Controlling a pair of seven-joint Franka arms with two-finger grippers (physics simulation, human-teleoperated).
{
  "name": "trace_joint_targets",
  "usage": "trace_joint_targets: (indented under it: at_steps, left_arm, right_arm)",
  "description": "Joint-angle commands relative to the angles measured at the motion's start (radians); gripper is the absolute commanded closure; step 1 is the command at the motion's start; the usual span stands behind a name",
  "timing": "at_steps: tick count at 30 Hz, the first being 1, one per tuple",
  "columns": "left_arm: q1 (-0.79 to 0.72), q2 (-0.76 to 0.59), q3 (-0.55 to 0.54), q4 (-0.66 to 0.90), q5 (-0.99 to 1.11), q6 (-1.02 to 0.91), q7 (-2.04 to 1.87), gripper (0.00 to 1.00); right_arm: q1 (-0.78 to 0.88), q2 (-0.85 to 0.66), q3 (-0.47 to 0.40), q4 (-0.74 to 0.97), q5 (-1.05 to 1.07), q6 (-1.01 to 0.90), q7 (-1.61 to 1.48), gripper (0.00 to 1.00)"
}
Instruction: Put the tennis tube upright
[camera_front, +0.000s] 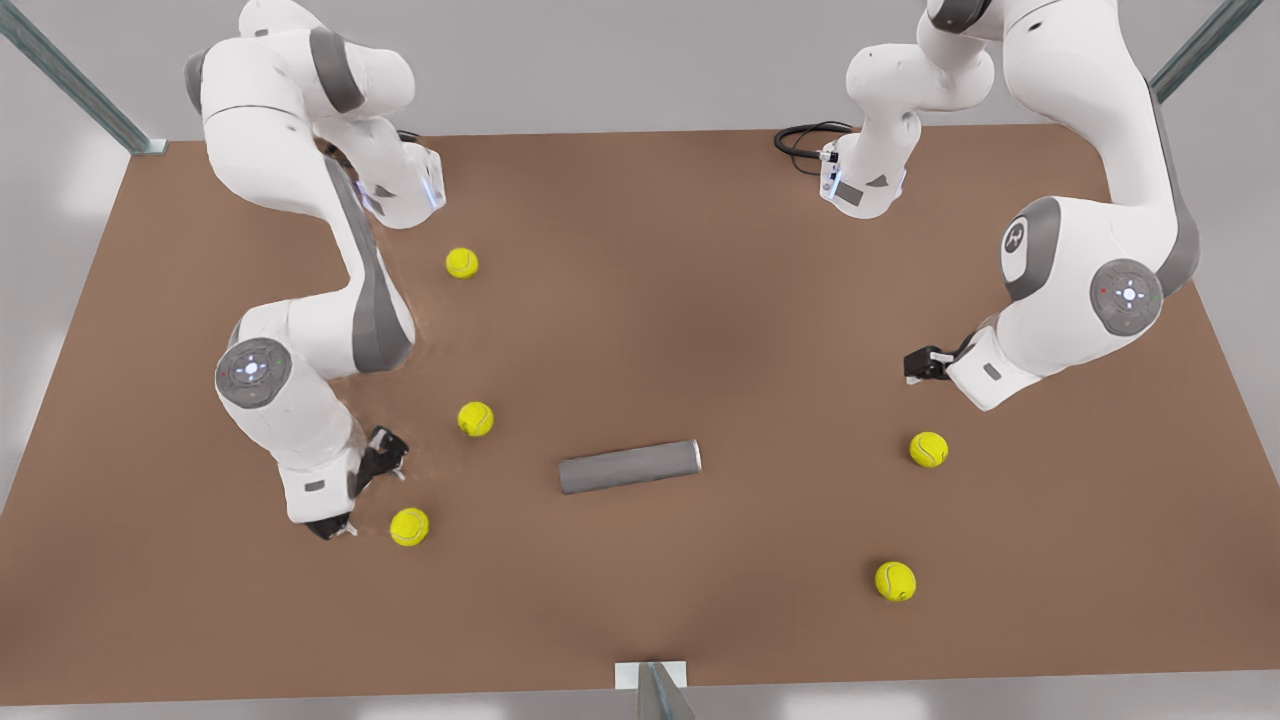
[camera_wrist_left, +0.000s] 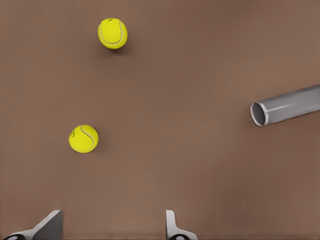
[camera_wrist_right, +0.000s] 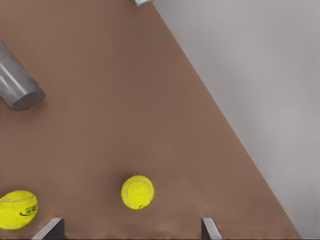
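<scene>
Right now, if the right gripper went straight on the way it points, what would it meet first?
The right gripper, open, would probably meet the nearest tennis ball, else bare table; depth is unclear.

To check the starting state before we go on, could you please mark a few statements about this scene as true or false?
1. The tennis tube stands upright. False: it lies on its side on the table.
2. Five tennis balls lie on the table. True.
3. The left gripper grips a ball. False: it is open and empty, with two balls near it.
4. The right gripper is open and apart from the tube. True.
5. A ball touches the tube. False: every ball lies apart from it.
</scene>
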Motion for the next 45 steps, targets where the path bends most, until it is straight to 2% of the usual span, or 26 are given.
trace_joint_targets:
  at_steps: [1,2,6,9,12,14,16,17,18,19,20,23,28,30,39,45]
  left_arm:
    - [0.0,-0.001,-0.002,0.0,0.006,-0.011,-0.032,0.0]
    - [0.0,0.001,-0.002,0.0,0.006,-0.011,-0.032,0.0]
    - [0.0,-0.001,-0.002,0.002,0.006,-0.012,-0.03,0.0]
    - [0.0,-0.002,-0.002,0.002,0.006,-0.015,-0.032,0.0]
    - [0.0,-0.001,-0.002,0.0,0.006,-0.012,-0.032,0.0]
    - [0.0,-0.001,-0.017,-0.004,0.006,-0.009,-0.04,0.0]
    - [0.0,0.008,-0.019,0.005,-0.006,0.012,-0.043,0.0]
    - [0.0,0.01,-0.033,0.008,-0.043,0.014,-0.044,0.0]
    - [0.0,0.03,-0.034,0.008,-0.21,0.054,-0.043,0.0]
    - [0.0,0.088,-0.034,0.028,-0.469,0.12,-0.047,0.0]
    - [-0.006,0.133,-0.037,0.04,-0.587,0.166,-0.059,0.0]
    - [-0.065,0.231,-0.065,0.039,-0.71,0.33,-0.122,0.0]
    - [-0.184,0.426,-0.096,0.037,-0.808,0.632,-0.11,0.0]
    - [-0.184,0.47,-0.097,0.039,-0.896,0.634,-0.066,0.0]
    - [-0.169,0.576,-0.096,0.037,-0.985,0.647,0.207,0.0]
    - [-0.174,0.579,-0.097,0.006,-1.055,0.644,0.301,0.0]
  right_arm:
    - [-0.09,-0.054,-0.001,-0.024,0.034,-0.098,0.329,0.0]
    - [-0.119,-0.1,-0.001,-0.065,0.032,-0.133,0.458,0.0]
    - [-0.116,-0.134,0.008,-0.059,0.037,-0.25,0.737,0.0]
    - [-0.13,-0.166,0.001,-0.07,0.073,-0.291,0.736,0.0]
    - [-0.168,-0.226,-0.002,-0.153,0.087,-0.287,0.74,0.0]
    - [-0.164,-0.266,-0.009,-0.2,0.083,-0.279,0.878,0.0]
    - [-0.162,-0.283,-0.009,-0.228,0.071,-0.265,0.886,0.0]
    - [-0.162,-0.275,-0.009,-0.227,0.066,-0.247,0.886,0.0]
    - [-0.161,-0.27,-0.009,-0.222,0.066,-0.242,0.889,0.0]
    - [-0.167,-0.261,-0.009,-0.219,0.067,-0.244,0.891,0.0]
    - [-0.167,-0.261,-0.009,-0.217,0.071,-0.244,0.891,0.0]
    - [-0.174,-0.253,-0.009,-0.211,0.075,-0.244,0.889,0.0]
    - [-0.174,-0.24,-0.009,-0.21,0.075,-0.241,0.889,0.0]
    - [-0.173,-0.24,-0.009,-0.211,0.075,-0.241,0.889,0.0]
    - [-0.174,-0.235,-0.009,-0.211,0.074,-0.235,0.888,0.0]
    - [-0.173,-0.235,-0.009,-0.211,0.074,-0.235,0.885,0.0]
